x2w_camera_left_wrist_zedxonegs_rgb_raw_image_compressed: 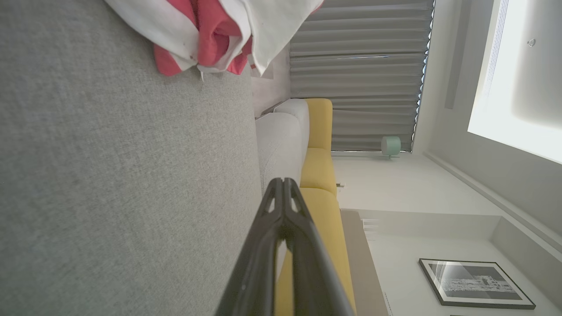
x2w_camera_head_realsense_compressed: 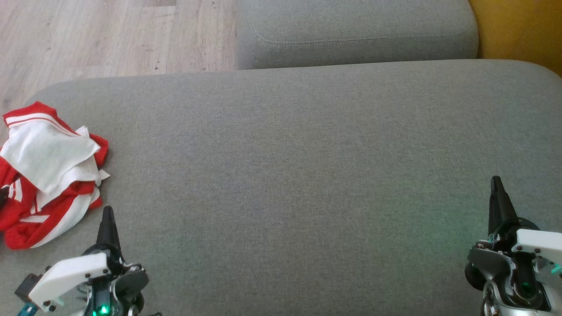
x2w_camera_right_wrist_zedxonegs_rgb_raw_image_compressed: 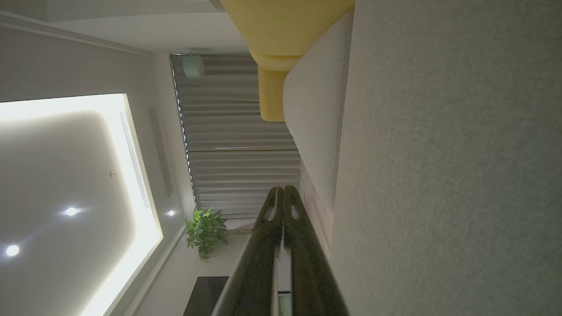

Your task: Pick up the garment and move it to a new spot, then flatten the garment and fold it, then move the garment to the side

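The garment [x2w_camera_head_realsense_compressed: 48, 175], red with white panels and white stripes, lies crumpled in a loose heap at the left edge of the grey sofa cushion [x2w_camera_head_realsense_compressed: 281, 175], near its far left corner. White layers are bunched over the red on top.

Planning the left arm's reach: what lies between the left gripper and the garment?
Only bare grey cushion, seen in the head view, separates the left gripper from the garment.

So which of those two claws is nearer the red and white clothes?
The left gripper, lower left: its tip sits right beside the crumpled clothes, while the right gripper is far across the grey cushion.
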Controlling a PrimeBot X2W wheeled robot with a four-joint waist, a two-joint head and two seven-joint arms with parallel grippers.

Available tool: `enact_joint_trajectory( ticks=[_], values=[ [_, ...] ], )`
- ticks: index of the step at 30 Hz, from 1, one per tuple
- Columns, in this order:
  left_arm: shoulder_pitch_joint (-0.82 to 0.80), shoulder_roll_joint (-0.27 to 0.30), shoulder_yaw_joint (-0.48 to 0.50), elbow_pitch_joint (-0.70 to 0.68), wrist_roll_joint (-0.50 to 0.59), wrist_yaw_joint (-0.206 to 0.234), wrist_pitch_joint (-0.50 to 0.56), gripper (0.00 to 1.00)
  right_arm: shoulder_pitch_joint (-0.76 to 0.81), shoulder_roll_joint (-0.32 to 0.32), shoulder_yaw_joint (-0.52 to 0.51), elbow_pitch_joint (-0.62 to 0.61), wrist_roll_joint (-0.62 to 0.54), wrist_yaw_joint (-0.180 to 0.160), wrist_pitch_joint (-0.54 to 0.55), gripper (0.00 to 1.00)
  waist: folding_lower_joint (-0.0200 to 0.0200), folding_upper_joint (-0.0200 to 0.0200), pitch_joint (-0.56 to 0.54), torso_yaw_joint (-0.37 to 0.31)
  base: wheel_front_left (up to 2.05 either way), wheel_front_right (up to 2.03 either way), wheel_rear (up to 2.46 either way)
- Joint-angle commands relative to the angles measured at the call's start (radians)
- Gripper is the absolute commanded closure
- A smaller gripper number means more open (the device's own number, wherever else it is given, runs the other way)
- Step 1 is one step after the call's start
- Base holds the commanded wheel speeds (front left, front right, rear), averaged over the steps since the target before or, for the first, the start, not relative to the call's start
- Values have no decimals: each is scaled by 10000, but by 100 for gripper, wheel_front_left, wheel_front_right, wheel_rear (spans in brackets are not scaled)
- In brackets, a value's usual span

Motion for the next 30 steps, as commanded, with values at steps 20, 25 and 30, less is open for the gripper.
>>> enact_joint_trajectory(
  ticks=[20,25,30],
  values=[
    [110,131,-158,506,681,4,-296,0,-69,-123,412,532,-420,0,-284,0,0,0,31,-5,0,0,0],
    [32,189,-201,500,1340,1,-444,0,-267,-212,644,614,-885,-1,-442,0,0,0,82,-11,0,0,0],
    [-86,289,-341,538,2032,-2,-593,0,-477,-272,833,692,-1500,-1,-590,0,0,0,147,-14,0,0,0]
  ],
)
